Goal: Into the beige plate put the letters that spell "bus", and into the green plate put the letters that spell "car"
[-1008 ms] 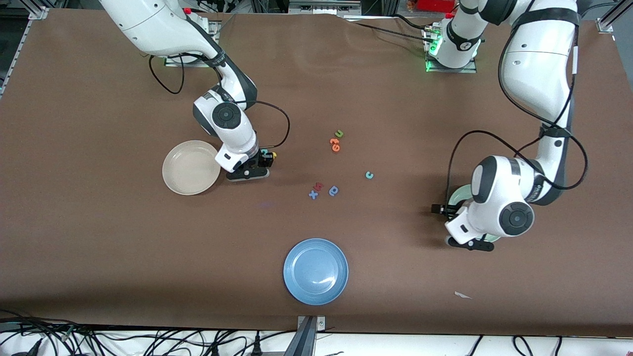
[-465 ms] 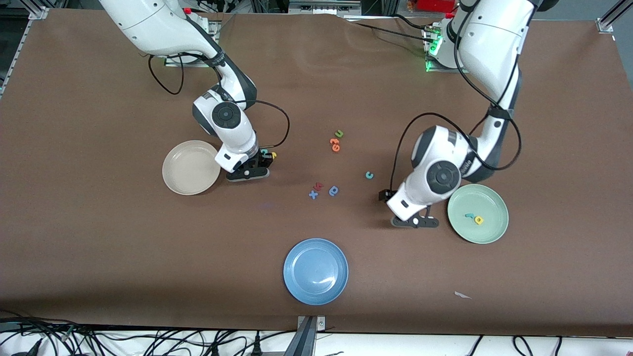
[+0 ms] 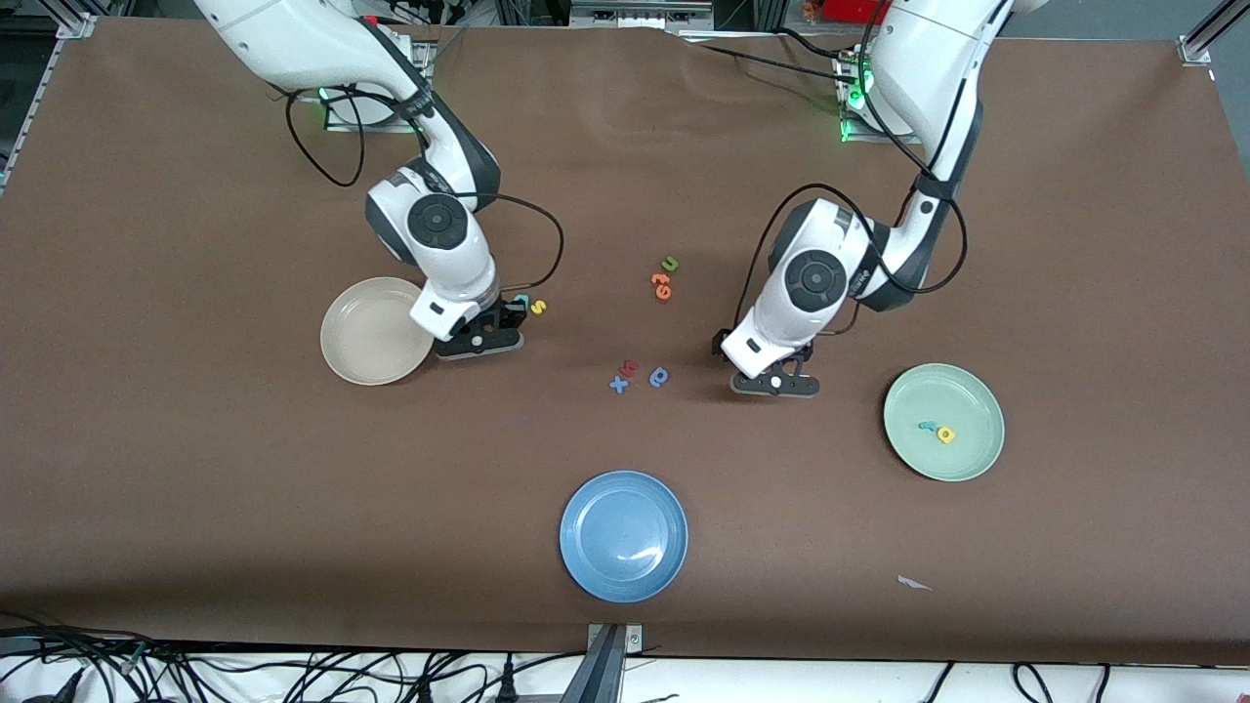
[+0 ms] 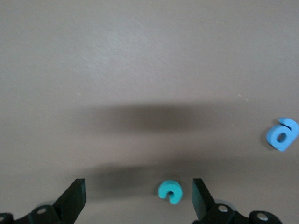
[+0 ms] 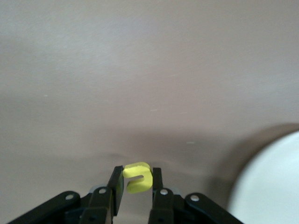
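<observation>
Over the teal c (image 4: 168, 191), left hand (image 4: 138, 200) gapes; right hand (image 5: 134, 186) pinches yellow s (image 5: 138, 177).

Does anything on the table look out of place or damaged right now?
Only a small white scrap lying on the brown table, nearer the camera than the green plate, looks stray. Nothing seems spilled or broken.

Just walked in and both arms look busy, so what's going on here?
Foam letters are being sorted onto plates. The right gripper is shut on a yellow letter beside the empty beige plate. The left gripper is open over the teal c on the table. The green plate already holds a teal letter and a yellow letter.
</observation>
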Available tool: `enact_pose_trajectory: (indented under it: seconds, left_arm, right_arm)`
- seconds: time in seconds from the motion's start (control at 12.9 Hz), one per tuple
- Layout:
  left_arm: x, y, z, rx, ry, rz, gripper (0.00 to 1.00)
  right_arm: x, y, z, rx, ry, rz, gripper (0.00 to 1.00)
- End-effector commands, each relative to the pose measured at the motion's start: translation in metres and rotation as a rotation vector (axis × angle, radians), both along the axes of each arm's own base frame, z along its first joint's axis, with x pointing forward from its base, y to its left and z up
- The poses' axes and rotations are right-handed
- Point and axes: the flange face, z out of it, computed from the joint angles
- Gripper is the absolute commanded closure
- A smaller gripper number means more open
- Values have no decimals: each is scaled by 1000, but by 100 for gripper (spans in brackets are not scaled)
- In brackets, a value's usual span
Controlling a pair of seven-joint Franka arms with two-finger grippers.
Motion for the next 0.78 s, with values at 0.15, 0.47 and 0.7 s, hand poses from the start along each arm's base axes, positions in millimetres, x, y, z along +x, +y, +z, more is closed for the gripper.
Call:
enact_pose_trajectory:
  seconds: [0.15, 0.47, 0.7]
  left_arm:
    - [-22, -3, -8, 4, -21, 29, 1]
    - [-43, -20, -21, 24, 11, 54, 8]
    - [-49, -29, -32, 34, 23, 63, 15]
  right_arm:
    - [15, -118, 28, -71, 41, 137, 88]
    - [10, -143, 10, -68, 86, 115, 64]
    - [7, -143, 4, -47, 109, 78, 28]
